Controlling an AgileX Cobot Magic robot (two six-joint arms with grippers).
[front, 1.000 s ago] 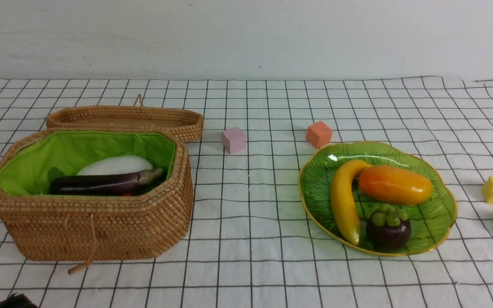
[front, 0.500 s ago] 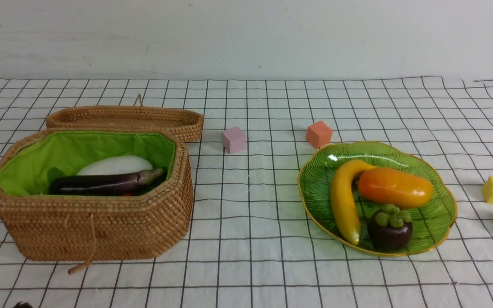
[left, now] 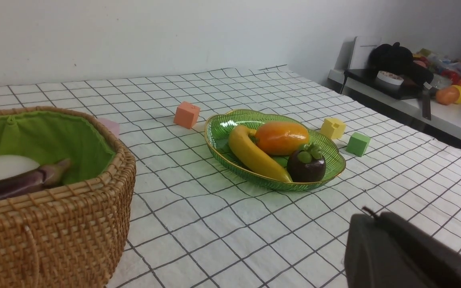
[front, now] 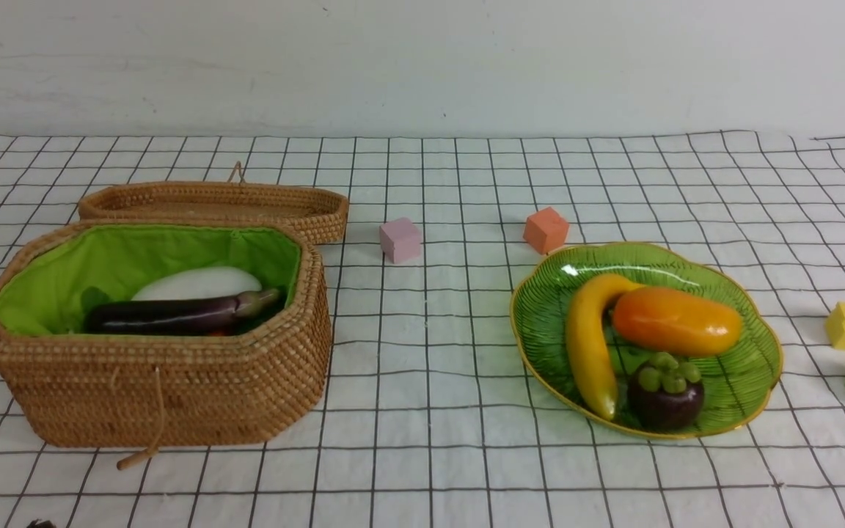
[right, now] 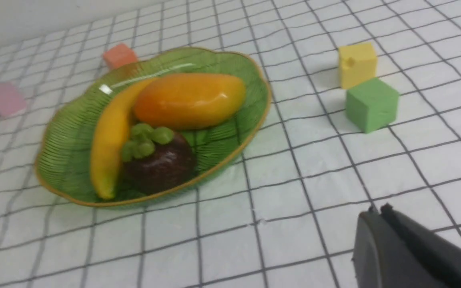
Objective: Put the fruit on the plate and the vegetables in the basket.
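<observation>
Sorting looks done: banana (front: 588, 345), mango (front: 677, 320), mangosteen (front: 665, 394) on plate (front: 760, 381); eggplant (front: 173, 314), radish (front: 199, 282) in basket (front: 173, 396) at 9 o'clock. Both grippers clenched, empty; best stay clear.

Bright even light, soft shadows, slight blur

A plain white wall (front: 422, 66), faintly scuffed, rises behind the table. A white cloth (front: 422, 455) with a black grid covers the tabletop, slightly rumpled at its far edge. In the left wrist view a white side table (left: 446, 116) stands along the wall, crowded with dark and bright clutter, possibly toys. Light is even and soft
</observation>
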